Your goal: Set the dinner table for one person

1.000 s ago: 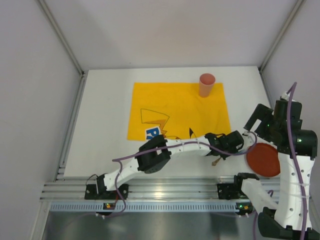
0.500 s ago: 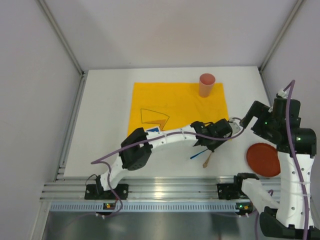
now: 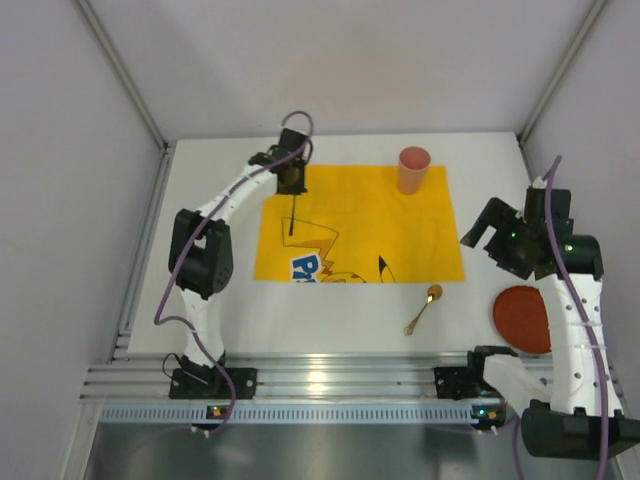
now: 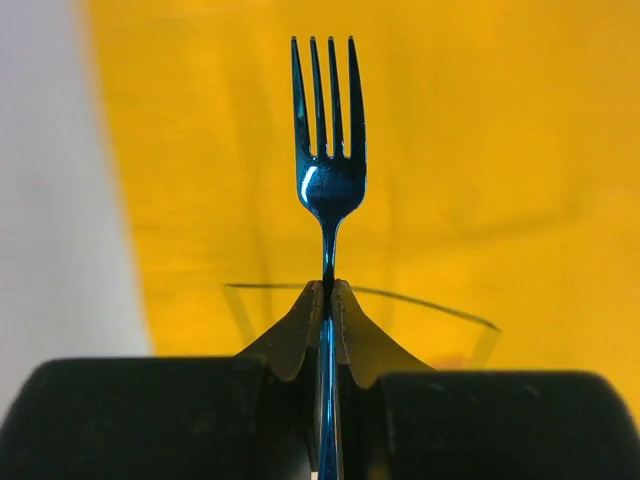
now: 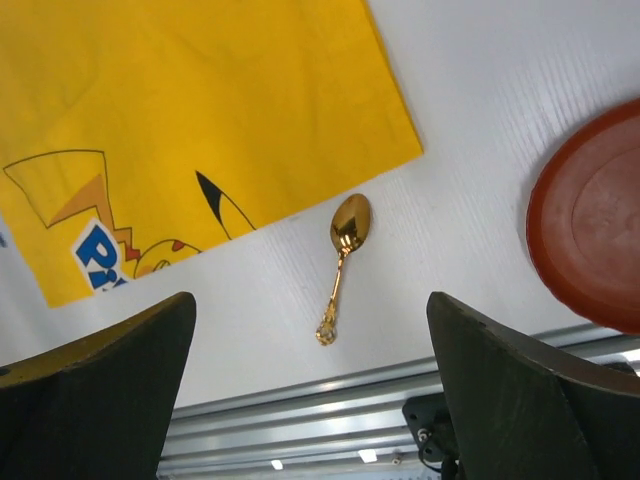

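Blue fork (image 4: 329, 170) clamped in left tool (image 4: 327, 292), arm (image 3: 232, 192) stretched far forward

A lab test cell: bare white walls (image 3: 350, 60), aluminium rail (image 3: 320, 380) edging the dinner table (image 3: 485, 165).

**Top view.** Left arm: base at 7 o'clock, elbow folded near 9 o'clock, forearm running on toward 12 o'clock. Its wrist points downward, and the left gripper (image 3: 292, 188) hangs at about 11 o'clock.

**Left wrist view.** The jaws are pressed together on the handle of a fork (image 4: 328, 180), whose tines point away from the wrist.

**Top view.** Right arm: base at 5 o'clock, standing upright to a bend near 3 o'clock. The right gripper (image 3: 487, 232) faces 8 o'clock.

**Right wrist view.** The 2 fingers (image 5: 100, 390) stand wide apart and hold nothing.
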Available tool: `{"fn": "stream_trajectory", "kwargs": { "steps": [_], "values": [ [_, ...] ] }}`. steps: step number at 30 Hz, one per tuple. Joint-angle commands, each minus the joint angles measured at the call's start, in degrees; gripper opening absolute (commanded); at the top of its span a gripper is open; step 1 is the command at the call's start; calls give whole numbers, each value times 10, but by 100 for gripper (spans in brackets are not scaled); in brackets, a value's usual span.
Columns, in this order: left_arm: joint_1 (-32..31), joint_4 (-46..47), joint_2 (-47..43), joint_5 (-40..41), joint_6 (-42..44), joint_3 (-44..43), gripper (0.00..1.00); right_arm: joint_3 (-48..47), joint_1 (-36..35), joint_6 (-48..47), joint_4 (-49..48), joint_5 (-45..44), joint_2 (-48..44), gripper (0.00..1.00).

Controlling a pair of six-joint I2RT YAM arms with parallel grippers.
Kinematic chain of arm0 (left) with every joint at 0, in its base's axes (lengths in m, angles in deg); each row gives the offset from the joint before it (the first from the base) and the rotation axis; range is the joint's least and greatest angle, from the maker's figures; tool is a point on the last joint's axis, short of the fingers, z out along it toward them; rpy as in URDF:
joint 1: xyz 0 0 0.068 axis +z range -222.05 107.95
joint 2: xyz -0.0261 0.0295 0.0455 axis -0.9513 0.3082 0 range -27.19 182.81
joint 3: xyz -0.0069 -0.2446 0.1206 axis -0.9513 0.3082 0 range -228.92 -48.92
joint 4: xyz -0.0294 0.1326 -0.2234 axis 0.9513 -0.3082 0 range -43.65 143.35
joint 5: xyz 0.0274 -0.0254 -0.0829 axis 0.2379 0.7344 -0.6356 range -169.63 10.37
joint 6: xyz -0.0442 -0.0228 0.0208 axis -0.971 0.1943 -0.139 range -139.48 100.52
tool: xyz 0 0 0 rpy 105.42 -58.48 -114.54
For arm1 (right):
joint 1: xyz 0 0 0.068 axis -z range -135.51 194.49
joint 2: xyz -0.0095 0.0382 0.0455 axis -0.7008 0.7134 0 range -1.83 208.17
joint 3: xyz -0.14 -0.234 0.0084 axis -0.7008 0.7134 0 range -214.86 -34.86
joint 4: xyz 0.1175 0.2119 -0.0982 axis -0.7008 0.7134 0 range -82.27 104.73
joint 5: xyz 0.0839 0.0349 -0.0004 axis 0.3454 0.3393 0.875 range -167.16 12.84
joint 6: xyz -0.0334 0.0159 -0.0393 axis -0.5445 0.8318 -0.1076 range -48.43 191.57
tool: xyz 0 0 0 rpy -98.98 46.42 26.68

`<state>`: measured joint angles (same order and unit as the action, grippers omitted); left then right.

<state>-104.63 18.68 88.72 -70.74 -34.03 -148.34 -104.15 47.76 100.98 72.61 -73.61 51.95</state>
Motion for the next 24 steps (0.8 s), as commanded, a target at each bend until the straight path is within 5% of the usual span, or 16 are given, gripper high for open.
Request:
{"fn": "stream_trajectory", "kwargs": {
  "steps": [1,7,19,21,24],
  "values": [
    [80,-21,8,62,-78,-39,0,14,2,-2,-7,-8,4,100],
    [120,-24,90,39,-51,-125,0,2,2,-7,2,-33,21,100],
    [120,4,75,47,-45,3,0,-18,2,-17,10,-31,46,100],
    [121,20,63,45,-46,25,9,-10,1,-26,7,-14,46,100],
    [121,25,60,39,-52,48,59,29,-10,-39,-22,54,52,100]
  ]
}}
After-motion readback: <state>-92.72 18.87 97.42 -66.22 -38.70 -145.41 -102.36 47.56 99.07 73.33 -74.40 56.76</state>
